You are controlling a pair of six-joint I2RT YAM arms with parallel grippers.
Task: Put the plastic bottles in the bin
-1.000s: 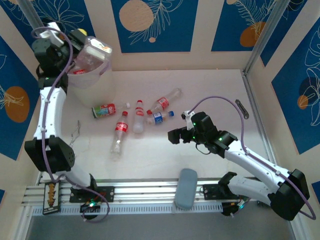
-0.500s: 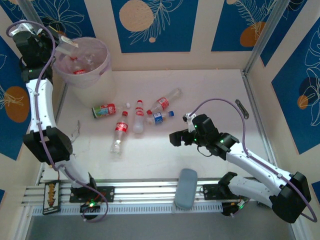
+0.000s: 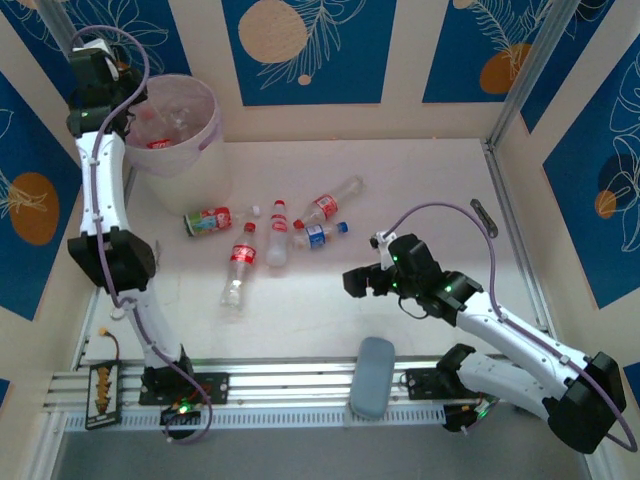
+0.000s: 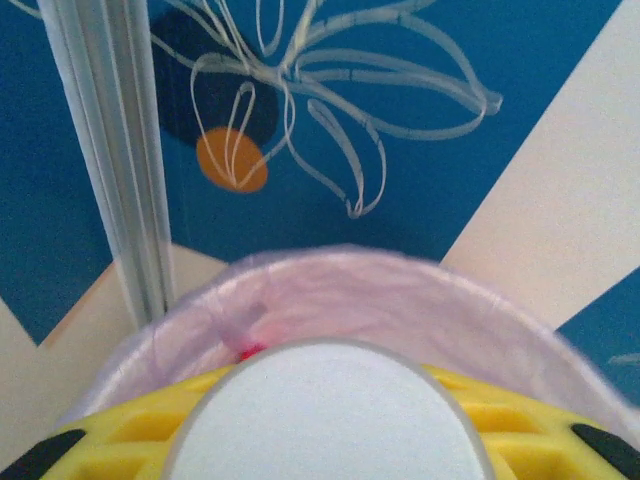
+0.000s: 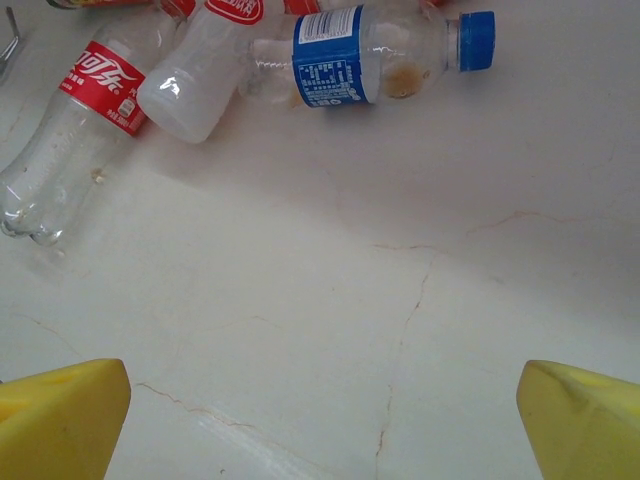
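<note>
The white table [image 3: 420, 190] carries everything, and the round translucent bin [image 3: 195, 170] stands at its far left corner with several plastic bottles [image 3: 160, 143] already lying inside. The left gripper [image 3: 110, 82] is raised at the bin's left rim. In its wrist view the pink rim lies just beyond yellow fingers [image 4: 520, 415] closed around a pale round disc [image 4: 325, 400], which I take to be a bottle seen end-on, though I cannot be sure. The right gripper [image 5: 325, 415] hangs low over bare table, jaws wide apart with nothing between them, just on the near side of the loose cluster. A grey-blue pad [image 3: 372, 388] rests on the near rail. Five bottles lie on their sides mid-table: a long red-labelled bottle [image 3: 240, 262], a far red-labelled bottle [image 3: 330, 203], a red-capped bottle [image 3: 278, 240], a red-and-green-labelled bottle [image 3: 207, 220] and a blue-labelled bottle [image 5: 370, 45]. A white cap [image 3: 256, 210] sits on the red-and-green-labelled one. By my reading the job is partly done: some bottles are binned, one is probably poised to drop, and five are left to fetch
</note>
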